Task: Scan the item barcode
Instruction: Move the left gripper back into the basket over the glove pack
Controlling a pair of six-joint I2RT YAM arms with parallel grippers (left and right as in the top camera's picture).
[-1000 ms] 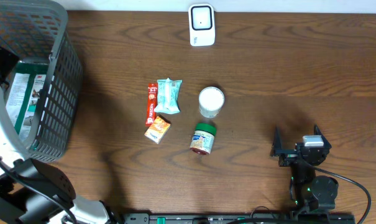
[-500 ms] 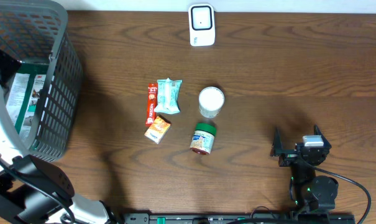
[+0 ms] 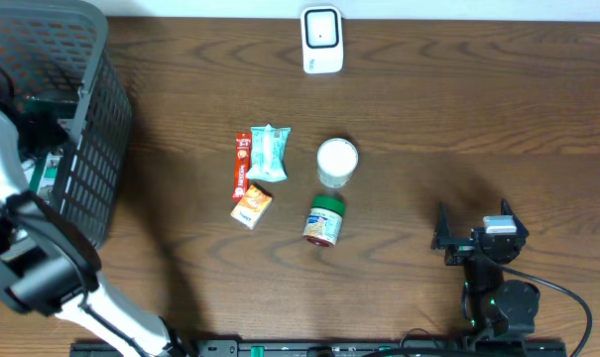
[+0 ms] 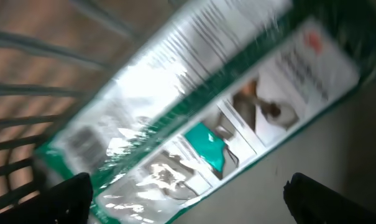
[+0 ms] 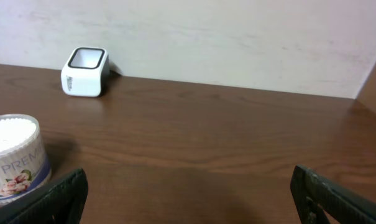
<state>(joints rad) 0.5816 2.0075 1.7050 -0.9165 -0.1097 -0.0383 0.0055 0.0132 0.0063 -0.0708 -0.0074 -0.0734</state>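
Note:
A flat green-and-white package (image 4: 237,118) in shiny plastic wrap lies on the floor of the grey mesh basket (image 3: 91,149). My left gripper (image 4: 188,199) hangs open just above it, one fingertip (image 4: 69,199) on each side, holding nothing. In the overhead view the left arm (image 3: 2,159) reaches into the basket and hides most of the package (image 3: 47,174). The white barcode scanner (image 3: 320,40) stands at the table's far edge. My right gripper (image 3: 473,238) rests open and empty near the front right; its wrist view shows the scanner (image 5: 85,71) far ahead on the left.
Mid-table lie a red stick pack (image 3: 241,167), a teal packet (image 3: 269,152), a small orange packet (image 3: 251,206), a white tub of cotton swabs (image 3: 336,162) and a green-lidded jar (image 3: 324,220). The basket's tall walls surround the left gripper.
The left arm has swung further over the basket and now covers more of the package. Its jaws opened slightly wider. The right arm has not moved.

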